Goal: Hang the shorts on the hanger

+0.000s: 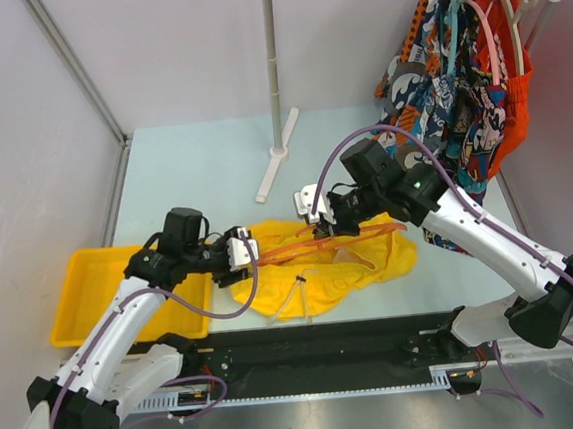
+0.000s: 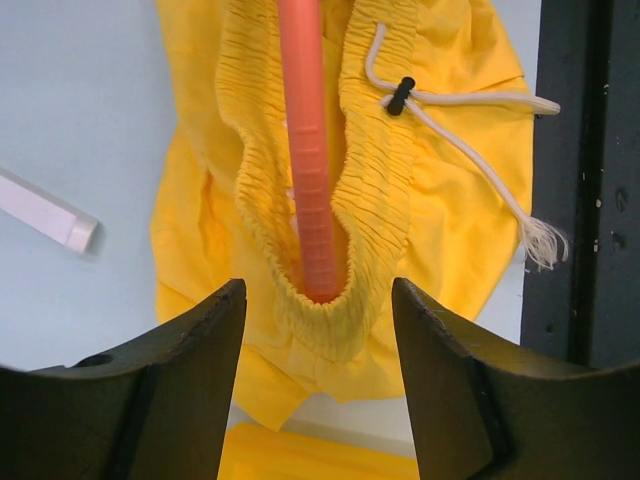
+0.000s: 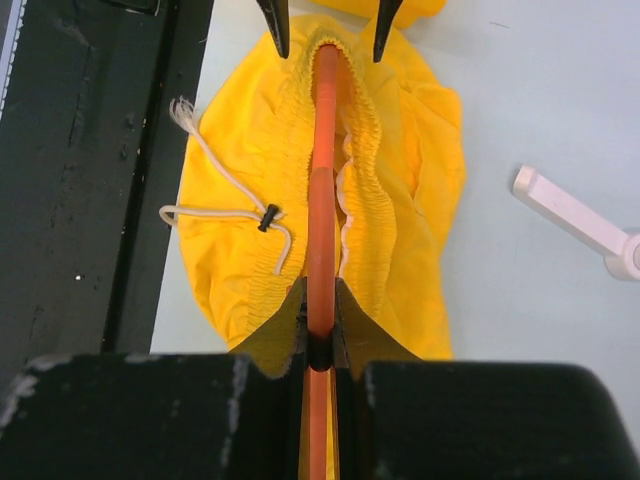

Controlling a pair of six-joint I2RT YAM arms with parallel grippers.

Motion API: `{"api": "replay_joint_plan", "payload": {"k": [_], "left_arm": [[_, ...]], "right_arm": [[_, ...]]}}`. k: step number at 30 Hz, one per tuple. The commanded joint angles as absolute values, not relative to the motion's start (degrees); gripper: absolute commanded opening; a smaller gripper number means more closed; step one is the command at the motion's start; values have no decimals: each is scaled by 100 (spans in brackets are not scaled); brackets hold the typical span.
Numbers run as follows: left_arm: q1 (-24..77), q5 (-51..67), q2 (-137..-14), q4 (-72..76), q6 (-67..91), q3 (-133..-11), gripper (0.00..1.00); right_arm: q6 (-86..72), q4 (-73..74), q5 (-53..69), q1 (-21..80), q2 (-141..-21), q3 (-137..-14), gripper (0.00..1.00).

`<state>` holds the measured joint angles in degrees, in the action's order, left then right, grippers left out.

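The yellow shorts (image 1: 371, 262) lie crumpled on the table between my two grippers. The thin orange hanger (image 1: 368, 231) has one arm threaded into the elastic waistband. In the left wrist view the hanger's bar (image 2: 305, 150) ends inside the waistband of the shorts (image 2: 450, 230). My left gripper (image 1: 254, 249) is open, its jaws on either side of that waistband end (image 2: 318, 330) without touching it. My right gripper (image 1: 320, 230) is shut on the hanger's bar (image 3: 320, 320), over the shorts (image 3: 400, 200). The pale drawstring (image 3: 230, 190) trails toward the front edge.
A yellow tray (image 1: 93, 292) sits at the left. A white clothes rack (image 1: 279, 155) stands behind, with cartoon-print and orange-red garments (image 1: 455, 69) hanging at the upper right. A black rail (image 1: 309, 358) runs along the front edge. The rack's white foot (image 3: 580, 220) lies near the shorts.
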<state>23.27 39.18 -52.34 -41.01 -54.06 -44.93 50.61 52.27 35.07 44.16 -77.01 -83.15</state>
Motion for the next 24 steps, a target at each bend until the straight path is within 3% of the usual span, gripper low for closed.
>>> {"api": "replay_joint_plan", "payload": {"k": [1, 10, 19, 24], "left_arm": [[2285, 4122, -5352, -3912, -5414, -4438, 65], [2294, 4202, -5713, -3964, -5537, -4448, 64], [2241, 4008, -5414, -4060, -5739, -4034, 77], [1978, 3990, -5256, -4000, -5871, -3762, 79]], "right_arm": [[5019, 4764, 3894, 4421, -7523, -8306, 0], [5168, 4860, 3525, 4605, -7769, -8236, 0], [5229, 4676, 3454, 4693, -8006, -8183, 0], [5256, 4606, 3454, 4746, -8121, -8183, 0]]}}
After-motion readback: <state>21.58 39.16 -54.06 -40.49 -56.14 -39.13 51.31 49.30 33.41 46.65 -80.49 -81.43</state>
